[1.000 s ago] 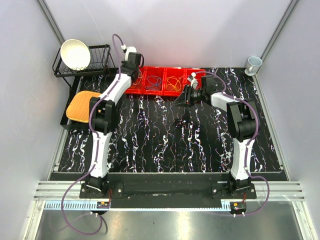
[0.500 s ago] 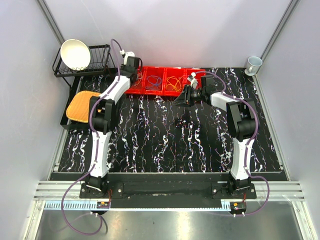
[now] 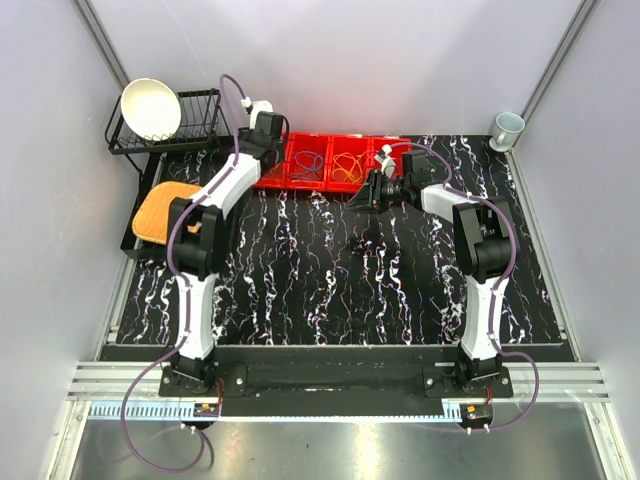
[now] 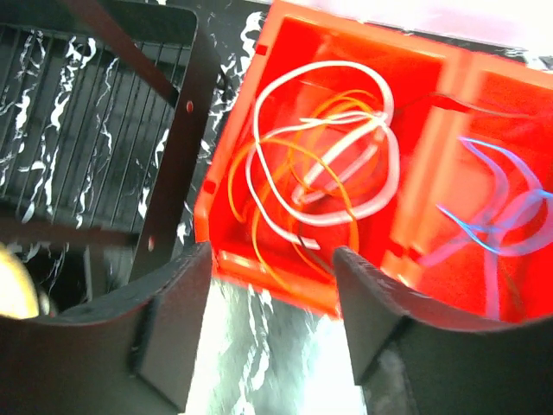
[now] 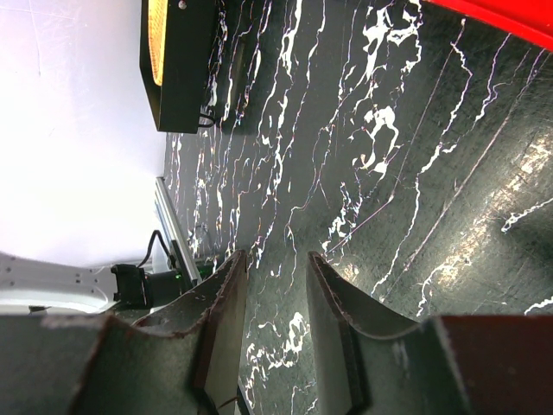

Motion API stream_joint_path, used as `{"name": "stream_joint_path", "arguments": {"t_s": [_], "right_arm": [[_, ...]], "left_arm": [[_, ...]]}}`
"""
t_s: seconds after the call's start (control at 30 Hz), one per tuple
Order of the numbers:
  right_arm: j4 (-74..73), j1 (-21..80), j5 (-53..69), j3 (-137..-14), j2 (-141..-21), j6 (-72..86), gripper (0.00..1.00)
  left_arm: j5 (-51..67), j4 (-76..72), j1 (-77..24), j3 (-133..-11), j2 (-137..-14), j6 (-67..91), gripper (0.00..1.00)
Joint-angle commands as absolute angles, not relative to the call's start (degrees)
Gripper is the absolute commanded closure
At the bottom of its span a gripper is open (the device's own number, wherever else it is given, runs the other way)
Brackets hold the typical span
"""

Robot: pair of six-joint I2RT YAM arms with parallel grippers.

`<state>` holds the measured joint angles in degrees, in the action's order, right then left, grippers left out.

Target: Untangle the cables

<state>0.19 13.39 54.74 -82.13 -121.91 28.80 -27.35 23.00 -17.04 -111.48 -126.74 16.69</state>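
The left end effector (image 4: 272, 259) hovers with jaws spread and empty above the leftmost compartment of the red tray (image 4: 415, 78). There the white and orange cables (image 4: 320, 164) lie looped through each other, and it has probably just let go of a strand and is drawing away. The blue cable (image 4: 492, 207) lies in the next compartment. The right end effector (image 5: 276, 259) hangs over the worktop (image 5: 389, 173), jaws slightly apart and holding nothing, seemingly parked out of the way.

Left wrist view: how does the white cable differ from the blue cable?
The white cable lies in the left compartment of the red bin, the blue cable in the next one. The white cable is looped through an orange cable; the blue cable touches no orange. Both lie loose, ungripped.
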Motion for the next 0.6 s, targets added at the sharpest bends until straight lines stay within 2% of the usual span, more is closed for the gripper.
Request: {"name": "stream_joint_path", "arguments": {"t_s": [0.0, 0.23, 0.33, 0.37, 0.47, 0.57], "right_arm": [[0.4, 13.7, 55.9, -83.8, -121.3, 28.0, 0.61], [1.4, 13.7, 56.6, -82.9, -120.2, 28.0, 0.60], [2.5, 13.8, 56.7, -82.2, -119.5, 28.2, 0.60], [2.6, 13.7, 56.7, -82.2, -119.4, 28.5, 0.60], [2.8, 13.9, 56.8, -82.2, -119.4, 28.6, 0.60], [2.9, 14.0, 56.6, -82.0, -119.1, 28.3, 0.59]], "left_arm": [[-30.0, 19.6, -20.0, -105.9, -115.8, 20.0, 0.33], [-30.8, 19.4, -23.2, -92.9, -104.7, 25.5, 0.25], [-30.7, 20.1, -24.7, -88.5, -100.9, 25.8, 0.17], [-30.6, 20.5, -25.3, -86.3, -99.9, 25.8, 0.11], [-29.9, 21.4, -26.3, -81.3, -94.1, 26.0, 0.01], [-29.5, 24.8, -27.6, -77.4, -89.8, 26.7, 0.01]]}}
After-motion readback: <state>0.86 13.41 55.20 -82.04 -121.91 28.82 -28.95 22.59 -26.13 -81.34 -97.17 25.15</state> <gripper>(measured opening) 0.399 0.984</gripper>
